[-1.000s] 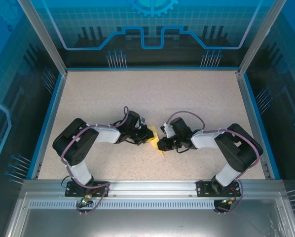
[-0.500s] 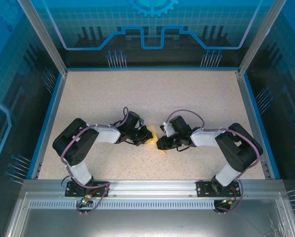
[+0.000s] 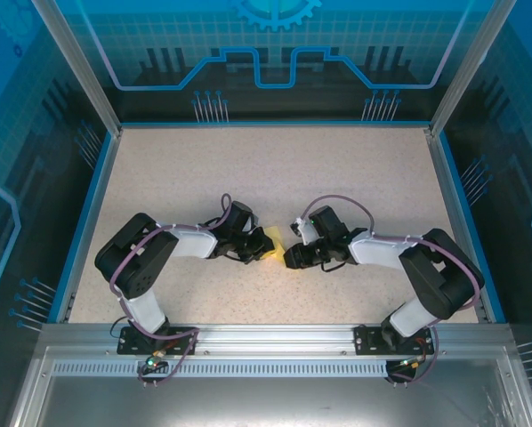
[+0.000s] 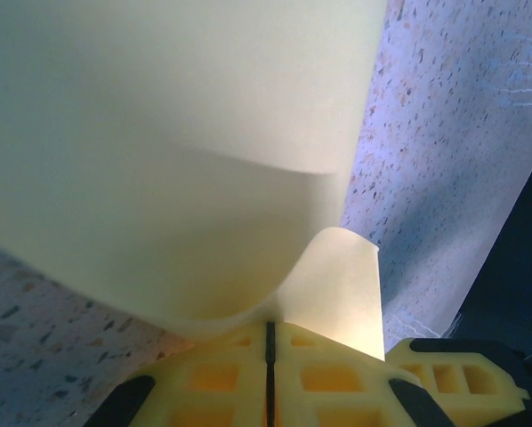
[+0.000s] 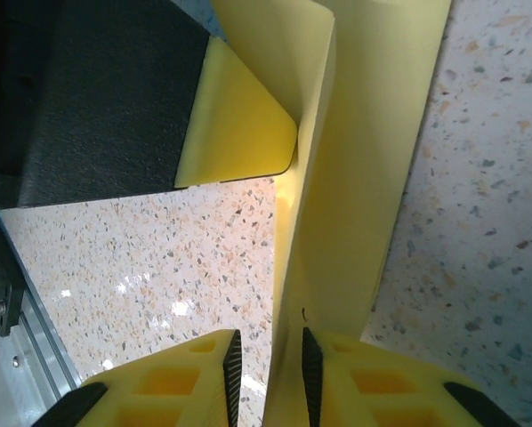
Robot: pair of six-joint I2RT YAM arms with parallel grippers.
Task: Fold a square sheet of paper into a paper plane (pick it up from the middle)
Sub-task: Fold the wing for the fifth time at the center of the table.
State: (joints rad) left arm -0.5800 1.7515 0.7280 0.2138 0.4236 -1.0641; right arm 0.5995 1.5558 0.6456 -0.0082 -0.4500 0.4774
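Observation:
The square sheet of paper (image 3: 273, 242) is pale yellow and stands bent between my two grippers near the table's middle. My left gripper (image 3: 259, 245) is shut on one edge of it. In the left wrist view the sheet (image 4: 159, 133) curls up out of the closed jaws of that gripper (image 4: 269, 342). My right gripper (image 3: 289, 258) is open, and the folded paper (image 5: 364, 178) runs down into the gap of the gripper (image 5: 269, 356), lying against the right pad (image 5: 310, 365). The left pad is clear of it. No dart shape is visible.
The speckled beige table (image 3: 275, 169) is ringed by a blue rim and transparent blue walls. A metal rail (image 3: 275, 336) with both arm bases runs along the near edge. The left gripper's yellow and black finger (image 5: 235, 124) sits close ahead in the right wrist view.
My right gripper has moved a little up, its elbow swinging right. The paper's lower corner, seen below the right gripper before, is now tucked behind it.

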